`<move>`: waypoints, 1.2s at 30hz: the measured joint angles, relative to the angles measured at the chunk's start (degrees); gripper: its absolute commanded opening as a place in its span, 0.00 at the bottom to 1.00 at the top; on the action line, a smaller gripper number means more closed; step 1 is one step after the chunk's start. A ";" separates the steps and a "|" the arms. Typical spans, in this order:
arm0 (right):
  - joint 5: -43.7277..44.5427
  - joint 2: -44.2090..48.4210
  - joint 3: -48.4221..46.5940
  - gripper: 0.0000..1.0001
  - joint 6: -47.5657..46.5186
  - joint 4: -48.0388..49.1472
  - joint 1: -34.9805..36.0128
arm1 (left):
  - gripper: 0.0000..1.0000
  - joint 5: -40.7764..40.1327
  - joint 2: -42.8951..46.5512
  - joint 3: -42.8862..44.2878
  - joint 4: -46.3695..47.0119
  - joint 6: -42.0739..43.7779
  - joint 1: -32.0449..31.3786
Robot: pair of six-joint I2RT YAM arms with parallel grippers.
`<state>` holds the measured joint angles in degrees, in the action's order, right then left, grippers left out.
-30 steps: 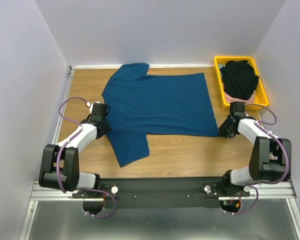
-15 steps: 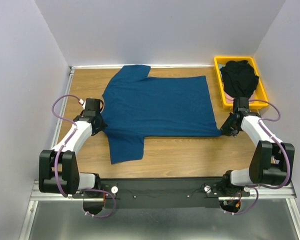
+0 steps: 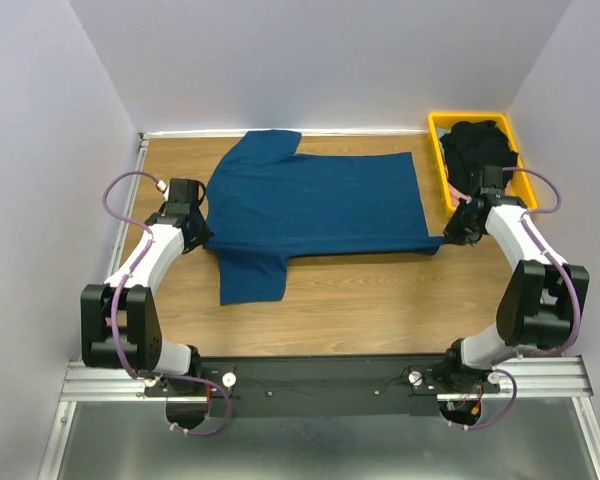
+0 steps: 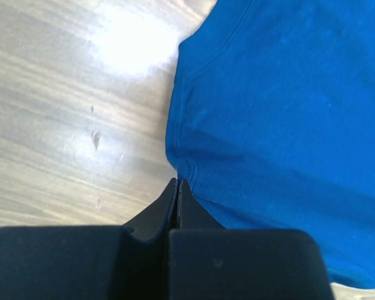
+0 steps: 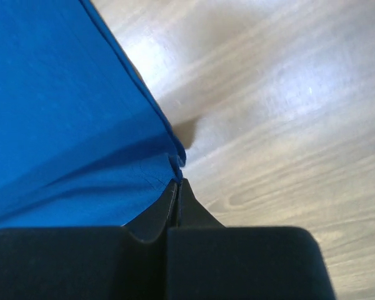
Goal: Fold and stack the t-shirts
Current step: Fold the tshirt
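The navy-blue t-shirt [image 3: 315, 205] lies spread on the wooden table, plain side up, one sleeve at the back and one sleeve [image 3: 252, 275] hanging toward the front. My left gripper [image 3: 202, 238] is shut on the shirt's left edge near the front sleeve; the left wrist view shows the cloth [image 4: 281, 112] pinched at the gripper's [image 4: 177, 182] tips. My right gripper [image 3: 446, 238] is shut on the shirt's near-right hem corner [image 5: 175, 159], as the right wrist view of the gripper [image 5: 177, 182] shows. The black t-shirt [image 3: 480, 152] lies crumpled in the yellow tray, with a bit of pale pink cloth [image 3: 454, 188] under it.
The yellow plastic tray [image 3: 527, 185] stands at the back right corner, close to my right arm. Bare wood table [image 3: 380, 300] lies in front of the shirt. Walls close the table on the left, back and right.
Both grippers moved away from the arm bases toward the back, dragging the shirt's near edge with them. The front sleeve slid back and left, and the body of the shirt became narrower front to back.
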<state>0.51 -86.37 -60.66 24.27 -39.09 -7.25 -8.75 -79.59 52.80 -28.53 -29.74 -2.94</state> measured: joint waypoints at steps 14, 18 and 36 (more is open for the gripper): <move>-1.70 -15.45 -15.19 0.01 -2.12 0.35 1.70 | 0.00 -1.14 -14.12 10.12 3.50 2.01 0.00; -1.44 -18.62 -19.47 0.01 -2.10 0.44 1.73 | 0.00 -1.49 -16.59 11.89 4.50 2.12 0.00; -1.38 -28.35 -30.82 0.01 -2.05 0.57 3.06 | 0.00 -2.34 -20.39 14.49 6.64 2.08 0.94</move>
<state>-0.86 -114.72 -91.48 22.22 -38.52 -4.19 -11.09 -99.98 67.29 -21.89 -27.66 -2.00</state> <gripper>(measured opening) 0.010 0.007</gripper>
